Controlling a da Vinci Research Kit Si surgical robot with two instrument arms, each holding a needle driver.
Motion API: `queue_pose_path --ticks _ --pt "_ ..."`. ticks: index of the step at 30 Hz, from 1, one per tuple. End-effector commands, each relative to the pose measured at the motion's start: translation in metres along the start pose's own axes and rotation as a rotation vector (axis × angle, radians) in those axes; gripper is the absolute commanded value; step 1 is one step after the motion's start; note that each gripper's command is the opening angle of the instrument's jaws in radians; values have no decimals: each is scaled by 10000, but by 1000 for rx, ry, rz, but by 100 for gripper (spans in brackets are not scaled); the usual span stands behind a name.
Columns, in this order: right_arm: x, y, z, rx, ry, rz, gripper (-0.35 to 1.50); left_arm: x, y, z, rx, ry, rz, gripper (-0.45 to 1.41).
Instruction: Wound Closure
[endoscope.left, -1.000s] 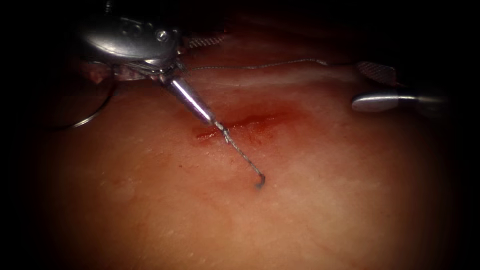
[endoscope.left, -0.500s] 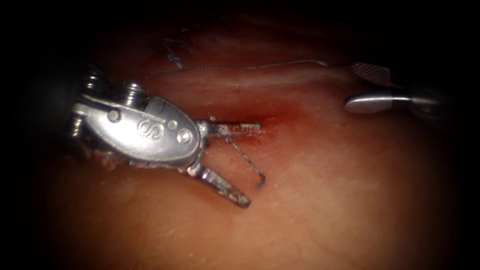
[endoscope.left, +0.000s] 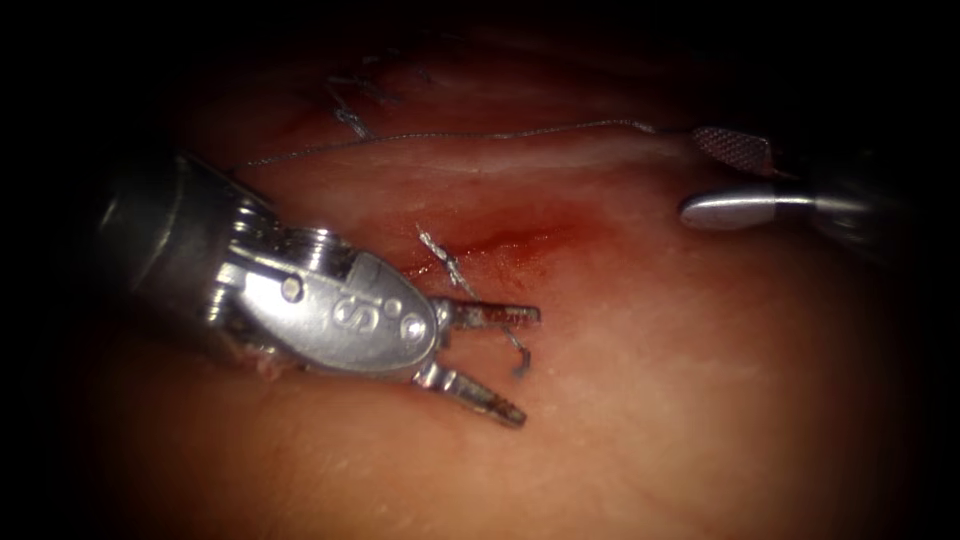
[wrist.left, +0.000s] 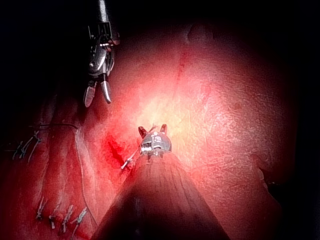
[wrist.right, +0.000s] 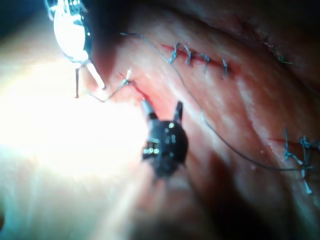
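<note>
My left tool (endoscope.left: 526, 364) lies low over the tissue (endoscope.left: 650, 400) just below the cut (endoscope.left: 500, 240). Its jaws are open and hold nothing. A short twisted thread tail (endoscope.left: 440, 252) rises from the cut, and its dark end (endoscope.left: 520, 362) lies between those open jaws. My right tool (endoscope.left: 690, 172) waits at the right with its jaws open and empty. A long thread (endoscope.left: 500, 134) runs across the far tissue to its upper jaw. The left tool's open jaws (wrist.left: 152, 130) and the right tool's (wrist.right: 161, 107) appear in the wrist views.
Red fluid (endoscope.left: 540, 238) stains the cut. A row of finished stitches (wrist.right: 200, 59) lies beyond it, with more stitches (wrist.left: 57, 217) along another line. The long thread (wrist.right: 210, 127) drapes over the tissue between them.
The left tool let go of the thread tail near the cut, opened, and swung down and right until its jaws straddle the tail's end. The right tool crept slightly left.
</note>
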Motion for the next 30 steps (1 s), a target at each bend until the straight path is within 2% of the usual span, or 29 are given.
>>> queue_pose_path --ticks 1,3,5,6,8,15,24,27,30 --pt "-4 -3 8 2 1 0 147 -3 3 9 -1 1 1 15" --pt "-4 -4 8 3 1 0 147 -7 2 12 1 0 4 2" --pt "-4 -4 8 3 1 0 147 -10 -1 13 0 -3 5 -20" --pt "-4 -4 8 3 1 0 147 -10 -1 13 0 -3 5 -20" --pt "-4 -4 8 3 1 0 147 -11 -3 13 -1 -3 5 -45" --pt "-5 -8 9 11 2 -8 147 -4 -4 -4 28 -16 -50 -45" --pt "-14 -27 21 127 42 -111 145 -14 -25 -32 51 -9 -91 -45" --pt "-12 -42 38 180 59 -188 145 -21 -39 -46 69 11 -113 -45" --pt "-3 -60 59 227 115 -244 143 -28 -54 -63 91 14 -130 -45"
